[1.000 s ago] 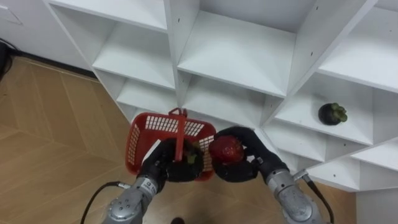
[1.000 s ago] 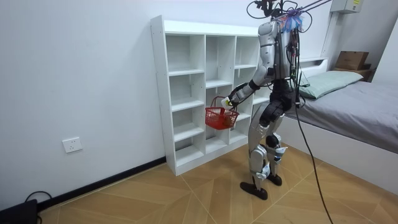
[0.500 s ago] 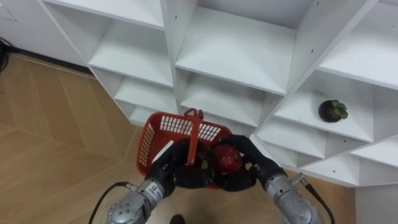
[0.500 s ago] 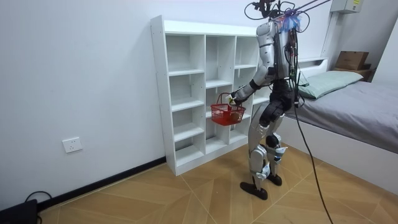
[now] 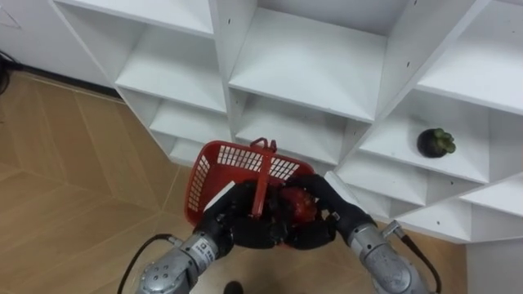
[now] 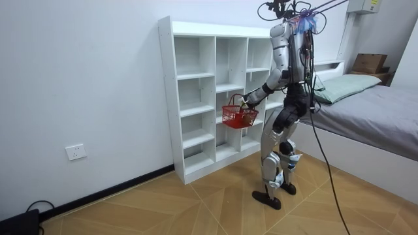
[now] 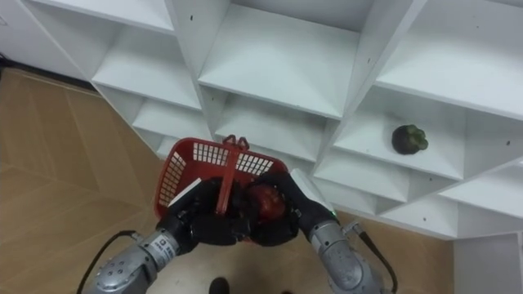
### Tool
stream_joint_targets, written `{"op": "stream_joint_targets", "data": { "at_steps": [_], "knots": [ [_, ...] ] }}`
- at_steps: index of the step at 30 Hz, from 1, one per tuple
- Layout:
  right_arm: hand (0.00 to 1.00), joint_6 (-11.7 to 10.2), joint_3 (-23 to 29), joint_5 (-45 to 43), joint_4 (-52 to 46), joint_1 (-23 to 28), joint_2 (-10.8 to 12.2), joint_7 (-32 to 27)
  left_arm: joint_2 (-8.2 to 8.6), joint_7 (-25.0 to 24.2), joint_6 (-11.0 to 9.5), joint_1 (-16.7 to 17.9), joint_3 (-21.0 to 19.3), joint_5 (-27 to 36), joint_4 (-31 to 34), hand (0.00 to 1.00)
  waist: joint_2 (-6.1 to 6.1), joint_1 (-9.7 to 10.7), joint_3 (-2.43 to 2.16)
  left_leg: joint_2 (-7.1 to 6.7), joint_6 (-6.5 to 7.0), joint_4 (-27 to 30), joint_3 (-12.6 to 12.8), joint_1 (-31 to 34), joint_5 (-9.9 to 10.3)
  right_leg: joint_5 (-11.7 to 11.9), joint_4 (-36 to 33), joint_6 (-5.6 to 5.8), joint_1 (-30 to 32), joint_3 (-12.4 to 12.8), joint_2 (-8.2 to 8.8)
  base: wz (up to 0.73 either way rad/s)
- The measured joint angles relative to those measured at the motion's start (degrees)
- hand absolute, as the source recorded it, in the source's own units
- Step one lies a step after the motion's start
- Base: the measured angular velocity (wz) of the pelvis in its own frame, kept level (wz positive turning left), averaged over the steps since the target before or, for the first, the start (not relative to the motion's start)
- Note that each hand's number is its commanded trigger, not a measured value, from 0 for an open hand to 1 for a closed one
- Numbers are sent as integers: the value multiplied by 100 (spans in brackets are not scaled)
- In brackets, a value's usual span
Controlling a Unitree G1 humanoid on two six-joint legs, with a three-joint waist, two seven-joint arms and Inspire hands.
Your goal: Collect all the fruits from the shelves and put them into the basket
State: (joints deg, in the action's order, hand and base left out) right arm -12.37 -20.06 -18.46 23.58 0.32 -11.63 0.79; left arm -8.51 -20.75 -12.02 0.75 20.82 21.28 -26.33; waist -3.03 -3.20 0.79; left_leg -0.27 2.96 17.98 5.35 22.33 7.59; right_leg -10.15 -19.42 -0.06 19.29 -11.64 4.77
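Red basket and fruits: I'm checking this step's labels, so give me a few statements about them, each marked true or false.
1. The right hand has its fingers curled round a red fruit. True.
2. The left hand grips the red basket by its handle. True.
3. The dark fruit lies in the basket. False: it sits on a shelf of the white closet, to the robot's right.
4. The robot kneels before the closet. False: it stands upright.

basket [image 5: 233, 157] 1 | red fruit [image 5: 301, 207] 1 | dark fruit [image 5: 435, 142] 1 | closet [image 5: 302, 57] 1
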Motion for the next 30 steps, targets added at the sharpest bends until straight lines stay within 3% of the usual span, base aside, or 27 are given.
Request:
{"op": "stream_joint_targets", "data": {
  "at_steps": [1,2,3,4,12,30],
  "knots": [
    [85,4,-1,0,0,-22,2,0,0,-12,12,0,4,87,0,100,3,-1,2,4,0,8,1,3,0,3,0,-4,0,0,-1,0],
    [57,14,0,0,0,-43,5,0,2,-19,30,0,7,184,0,100,5,-2,3,9,-1,14,1,5,1,4,-2,-6,1,0,-1,0],
    [7,25,0,0,0,-53,5,0,2,-19,37,-1,6,186,2,100,5,-3,3,11,-2,18,1,7,1,5,-2,-7,0,0,0,0],
    [0,68,-2,0,0,-79,6,1,1,-19,49,-2,7,186,4,100,7,-4,5,16,-5,27,2,11,3,7,-1,-10,1,0,0,0],
    [0,197,2,0,0,-162,5,0,4,-25,80,-2,9,186,10,100,11,-4,6,51,-19,53,16,30,11,19,35,-30,1,20,-30,0],
    [0,196,0,1,0,-168,34,4,9,-35,127,-19,10,193,173,100,20,-16,10,76,-41,48,12,60,25,36,81,-40,15,45,-88,0]
  ]
}}
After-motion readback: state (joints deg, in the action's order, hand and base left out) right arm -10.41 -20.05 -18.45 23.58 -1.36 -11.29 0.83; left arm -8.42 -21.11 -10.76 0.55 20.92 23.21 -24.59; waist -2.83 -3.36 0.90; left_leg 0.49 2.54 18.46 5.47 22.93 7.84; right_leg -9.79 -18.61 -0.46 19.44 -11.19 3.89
